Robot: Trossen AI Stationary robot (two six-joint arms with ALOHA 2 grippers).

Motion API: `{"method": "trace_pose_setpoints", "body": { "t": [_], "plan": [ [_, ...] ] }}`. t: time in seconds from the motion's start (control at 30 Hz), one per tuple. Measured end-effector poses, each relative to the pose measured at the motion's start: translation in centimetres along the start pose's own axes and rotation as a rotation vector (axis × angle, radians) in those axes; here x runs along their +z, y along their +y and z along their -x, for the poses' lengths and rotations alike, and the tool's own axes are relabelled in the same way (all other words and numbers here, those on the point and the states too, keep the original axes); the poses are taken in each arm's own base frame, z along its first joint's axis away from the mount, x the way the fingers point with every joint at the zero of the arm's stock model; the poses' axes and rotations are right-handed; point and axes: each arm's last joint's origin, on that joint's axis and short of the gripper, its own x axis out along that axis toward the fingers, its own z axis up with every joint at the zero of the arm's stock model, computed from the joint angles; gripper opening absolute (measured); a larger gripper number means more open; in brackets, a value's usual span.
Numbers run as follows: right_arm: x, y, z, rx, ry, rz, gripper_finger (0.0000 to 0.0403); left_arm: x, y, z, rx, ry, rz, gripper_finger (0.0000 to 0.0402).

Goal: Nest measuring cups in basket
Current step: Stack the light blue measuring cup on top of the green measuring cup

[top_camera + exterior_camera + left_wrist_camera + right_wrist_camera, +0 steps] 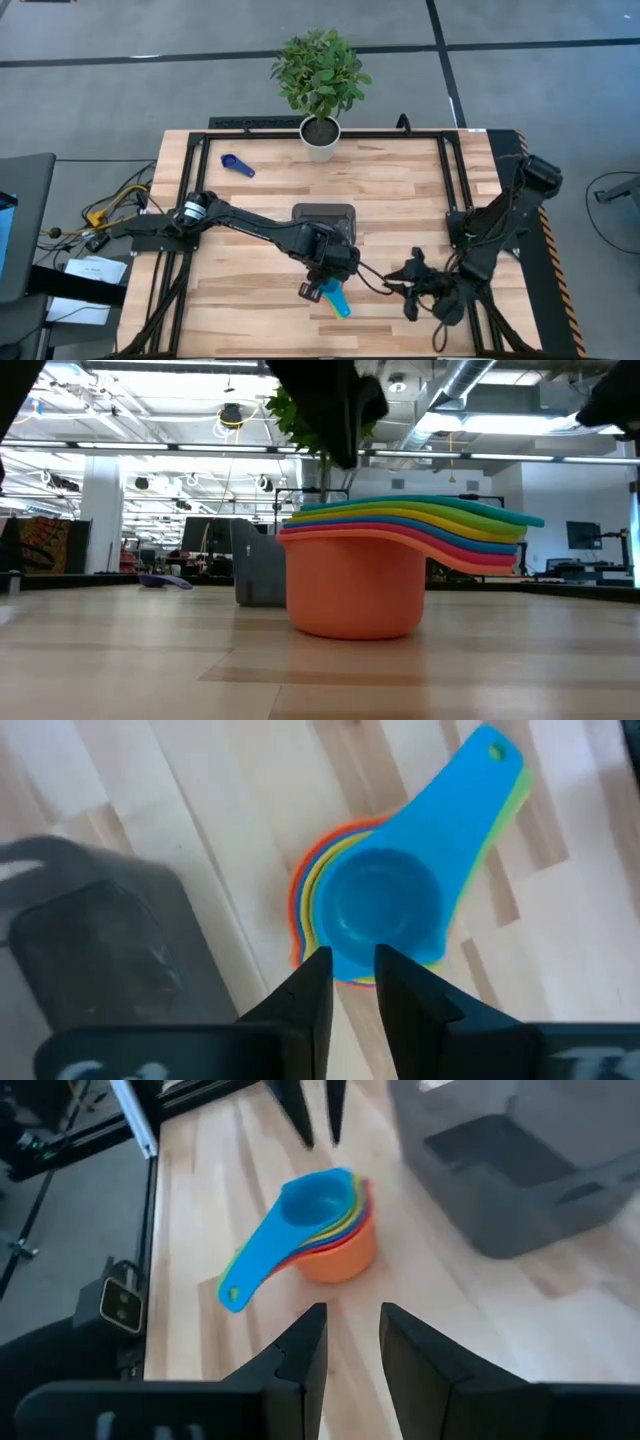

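In the high view the left end effector (pixel 318 287) hides, apparently, most of the stacked measuring cups (pixel 338 298).

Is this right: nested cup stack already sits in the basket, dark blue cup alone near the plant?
Not quite. The nested cup stack sits on the table in front of the basket, not in it; the high view shows this. The dark blue cup is alone near the plant.

The stacked measuring cups (pixel 320 1230) run orange at the bottom, then red, blue, yellow and green, topped light blue. A lone dark blue cup (pixel 237 166) lies apart. The basket (pixel 500 1165) is dark grey; the counter (pixel 400 210) pale striped wood.
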Motion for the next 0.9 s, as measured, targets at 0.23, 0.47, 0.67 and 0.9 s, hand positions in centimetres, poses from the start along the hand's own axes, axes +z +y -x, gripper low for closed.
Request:
{"method": "trace_pose_setpoints", "body": {
  "t": [0.23, 0.47, 0.67, 0.9],
  "plan": [
    [-1.3, 1.3, -4.6, 0.09, 0.045, 0.01, 0.0118, 0.2, -4.8, 0.4, -0.05, -0.003, -0.081, 0.0044],
    [-2.1, 1.1, -8.4, 0.127, 0.056, -0.018, 0.0118, 0.4, -9.4, 0.5, -0.092, -0.049, -0.121, 0.0026],
    [-2.1, 0.7, -10.6, 0.162, 0.062, -0.038, 0.0118, 1.1, -11.1, -2.0, -0.105, -0.118, -0.146, 0.0016],
    [-2.6, 0.1, -12.0, 0.188, 0.106, -0.043, 0.0118, 0.5, -10.1, -5.1, -0.06, -0.063, -0.115, 0.0011]
  ]
}}
